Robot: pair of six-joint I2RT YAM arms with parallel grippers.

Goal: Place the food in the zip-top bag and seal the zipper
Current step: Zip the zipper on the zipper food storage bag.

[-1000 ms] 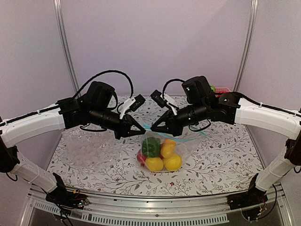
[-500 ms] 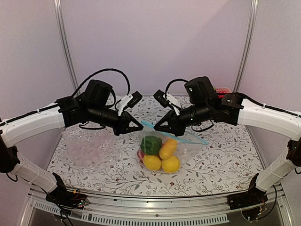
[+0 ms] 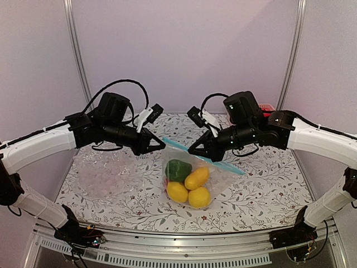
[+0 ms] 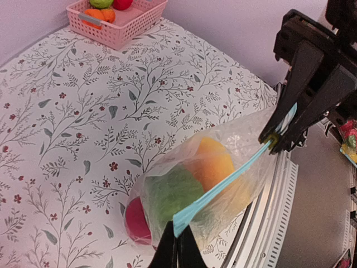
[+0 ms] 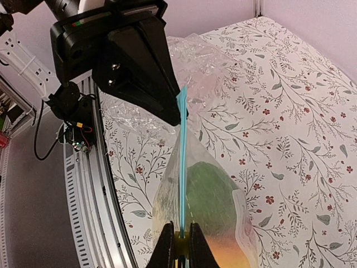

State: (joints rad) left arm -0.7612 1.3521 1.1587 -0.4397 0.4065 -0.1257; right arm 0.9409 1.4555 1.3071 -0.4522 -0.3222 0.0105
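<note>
The zip-top bag (image 3: 189, 181) hangs between my grippers, its bottom on or just above the table; I cannot tell which. It holds a green pepper (image 3: 177, 169), yellow and orange fruit (image 3: 199, 196) and a red piece (image 4: 136, 219). The blue-teal zipper (image 3: 223, 164) is stretched in a straight line. My left gripper (image 3: 161, 144) is shut on the strip's left end, as its wrist view shows (image 4: 177, 245). My right gripper (image 3: 193, 153) is shut on the strip further along, as its wrist view shows (image 5: 181, 243). The zipper (image 5: 182, 167) runs taut from one to the other.
A loose sheet of crinkled clear plastic (image 3: 103, 173) lies on the left of the flowered table (image 3: 268, 190). A pink lattice basket (image 4: 117, 17) with more food stands at the back right corner. The metal rail (image 3: 184, 245) runs along the near edge.
Both grippers have drawn apart, the left to the back left and the right to the right. The strip has gone from slack to taut and the bag has shifted slightly.
</note>
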